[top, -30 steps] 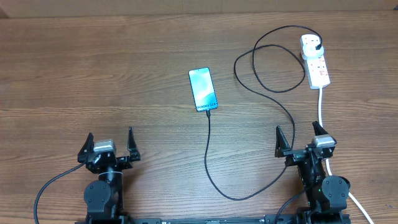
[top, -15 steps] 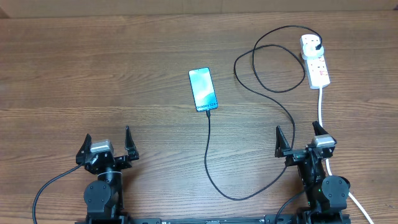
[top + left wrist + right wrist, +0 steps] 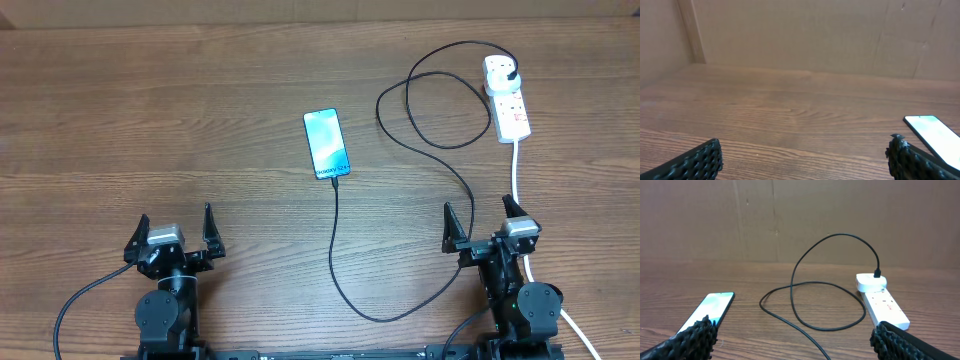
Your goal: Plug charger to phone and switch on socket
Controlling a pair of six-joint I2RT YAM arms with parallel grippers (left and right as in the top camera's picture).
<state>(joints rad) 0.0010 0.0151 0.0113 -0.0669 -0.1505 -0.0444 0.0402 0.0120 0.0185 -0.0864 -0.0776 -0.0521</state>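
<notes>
Wooden table carries the phone, charger and socket

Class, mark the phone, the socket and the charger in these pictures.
phone [image 3: 327, 144]: overhead view, middle of its screen.
socket [image 3: 514, 115]: overhead view, middle of its white body.
charger [image 3: 334, 215]: overhead view, black cable just below the phone.

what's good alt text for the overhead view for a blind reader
A slim blue-screened smartphone lies on a brown wooden table, a thin black charger cable looping from its near edge to a white rectangular power strip at far right. The left hand and right hand sit open near the front edge, holding nothing.
</notes>
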